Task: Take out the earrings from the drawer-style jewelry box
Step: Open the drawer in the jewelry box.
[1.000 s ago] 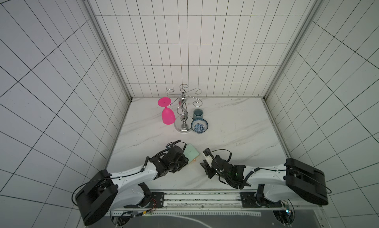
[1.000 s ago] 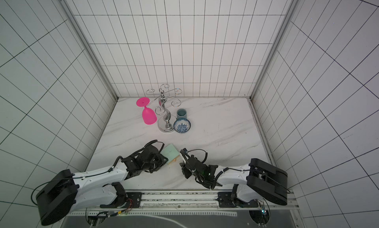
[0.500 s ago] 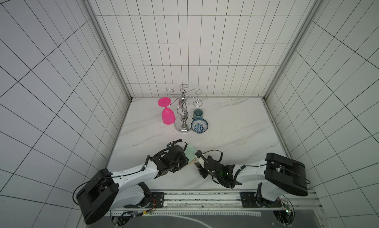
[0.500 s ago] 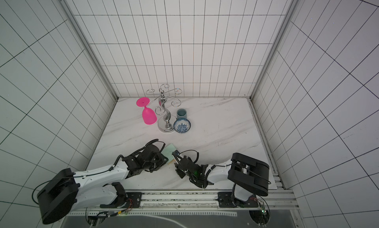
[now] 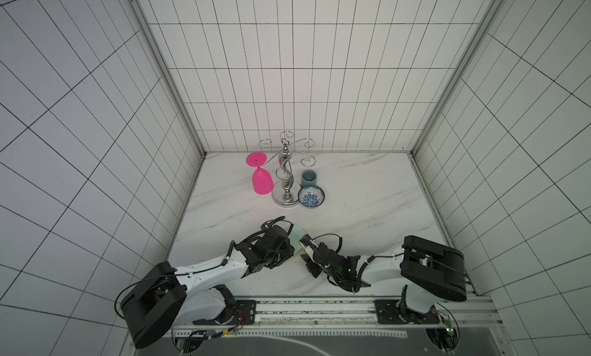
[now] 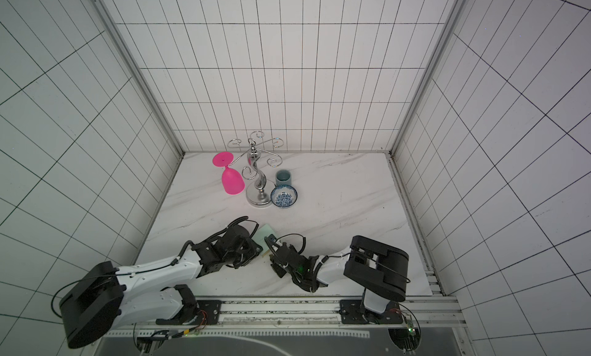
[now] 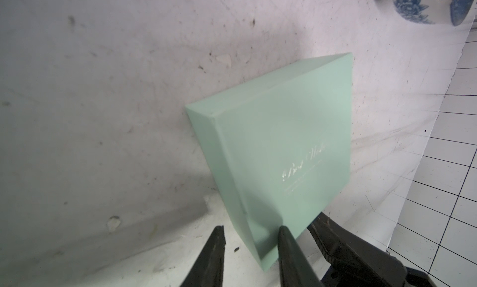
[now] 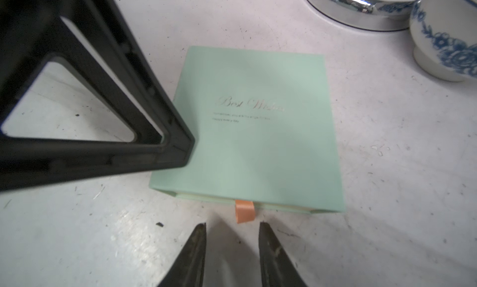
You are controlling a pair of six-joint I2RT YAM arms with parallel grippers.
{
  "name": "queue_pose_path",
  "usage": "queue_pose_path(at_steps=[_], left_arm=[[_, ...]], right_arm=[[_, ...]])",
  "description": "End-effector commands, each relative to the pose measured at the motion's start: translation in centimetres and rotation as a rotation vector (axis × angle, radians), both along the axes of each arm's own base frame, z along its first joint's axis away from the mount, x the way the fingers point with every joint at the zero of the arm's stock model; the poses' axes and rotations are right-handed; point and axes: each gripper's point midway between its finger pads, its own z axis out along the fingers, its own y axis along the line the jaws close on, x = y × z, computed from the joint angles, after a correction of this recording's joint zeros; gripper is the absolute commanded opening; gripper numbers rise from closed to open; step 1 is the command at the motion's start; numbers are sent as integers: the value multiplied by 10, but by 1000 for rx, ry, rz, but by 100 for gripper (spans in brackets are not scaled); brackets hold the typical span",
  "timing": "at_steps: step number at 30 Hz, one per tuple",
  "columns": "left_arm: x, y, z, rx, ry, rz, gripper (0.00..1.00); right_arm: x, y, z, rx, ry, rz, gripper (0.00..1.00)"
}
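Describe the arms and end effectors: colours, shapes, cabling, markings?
Both alike. Left arm and right arm: white link shells, black joint housings, bulky black housing near each base, thin black cables looping alongside; green light near the right wrist. Left end effector and right end effector: black, two tapering pointed fingers with open triangular frames. No lettering visible.
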Motion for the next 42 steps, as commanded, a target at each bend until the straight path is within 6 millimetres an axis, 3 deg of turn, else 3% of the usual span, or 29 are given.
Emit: queue_pose_path(at_steps=[1, 9, 18, 28, 34, 42], left_arm=[[4, 2, 2, 15, -4, 12, 35], [4, 0, 1, 16, 0, 7, 35], [6, -2, -1, 22, 4, 0, 34], [6, 0, -1, 40, 6, -2, 33], [7, 12, -1, 80, 6, 13, 32], [9, 11, -3, 78, 8, 6, 32]], right_arm=[[19, 17, 19, 47, -37, -45, 38], [35, 14, 24, 38, -55, -68, 38], [34, 26, 23, 35, -36, -20, 35], [43, 20, 23, 10, -60, -19, 25], [40, 16, 23, -3, -70, 61, 28], [36, 22, 20, -29, -81, 138, 32]])
